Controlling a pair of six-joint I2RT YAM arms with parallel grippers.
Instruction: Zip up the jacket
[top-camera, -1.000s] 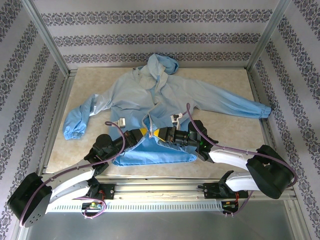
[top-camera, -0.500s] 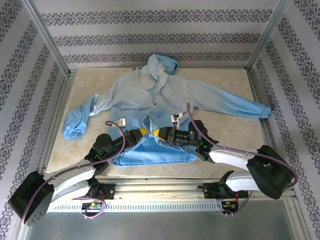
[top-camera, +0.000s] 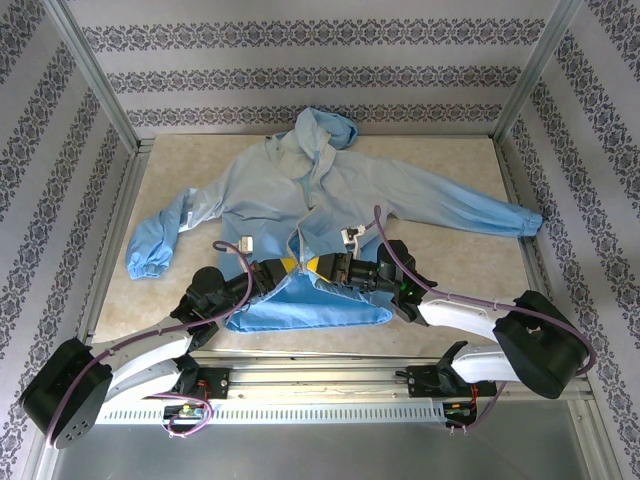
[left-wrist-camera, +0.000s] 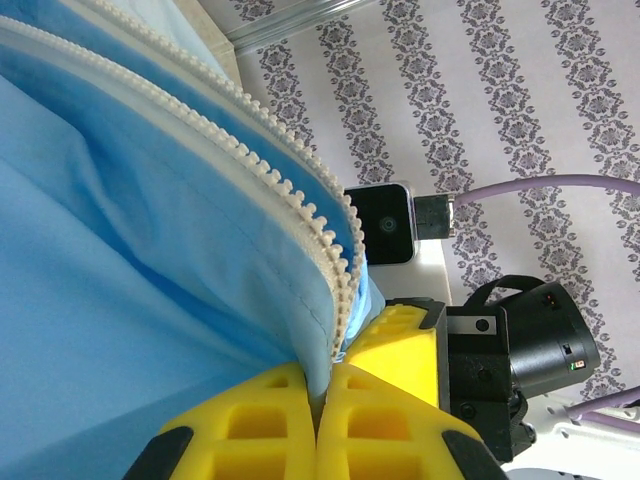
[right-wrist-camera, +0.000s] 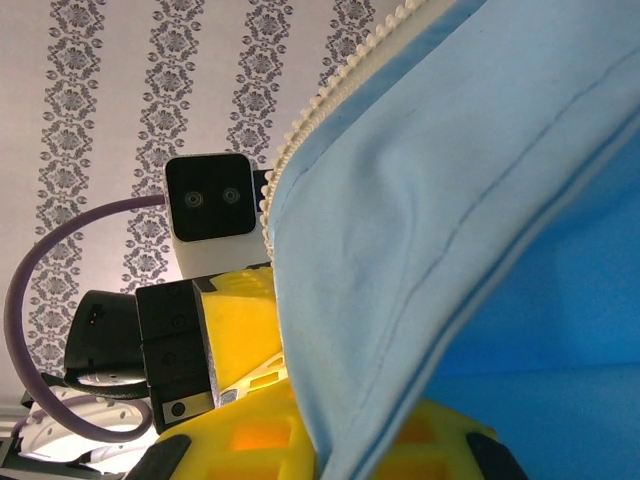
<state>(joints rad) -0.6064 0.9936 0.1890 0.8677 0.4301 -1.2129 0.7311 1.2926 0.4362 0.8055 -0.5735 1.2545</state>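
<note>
The light-blue jacket (top-camera: 300, 190) lies flat on the table, hood at the far end and sleeves spread. Its whitish zipper (top-camera: 298, 240) stands apart at the lower front. My left gripper (top-camera: 284, 265) and right gripper (top-camera: 313, 266) meet there, almost touching. In the left wrist view, the left gripper (left-wrist-camera: 320, 400) is shut on the jacket (left-wrist-camera: 120, 250) edge just below the zipper teeth (left-wrist-camera: 250, 160). In the right wrist view, the right gripper (right-wrist-camera: 335, 455) is shut on a fold of the jacket (right-wrist-camera: 420, 230), with zipper teeth (right-wrist-camera: 320, 100) running up from it.
The marble-look table (top-camera: 450, 270) is boxed in by patterned walls and metal corner posts (top-camera: 95, 80). A metal rail (top-camera: 320, 385) with the arm bases runs along the near edge. The right sleeve cuff (top-camera: 525, 222) reaches nearly to the right wall.
The left arm's elbow has crept slightly to the right. Both grippers and the jacket look unchanged.
</note>
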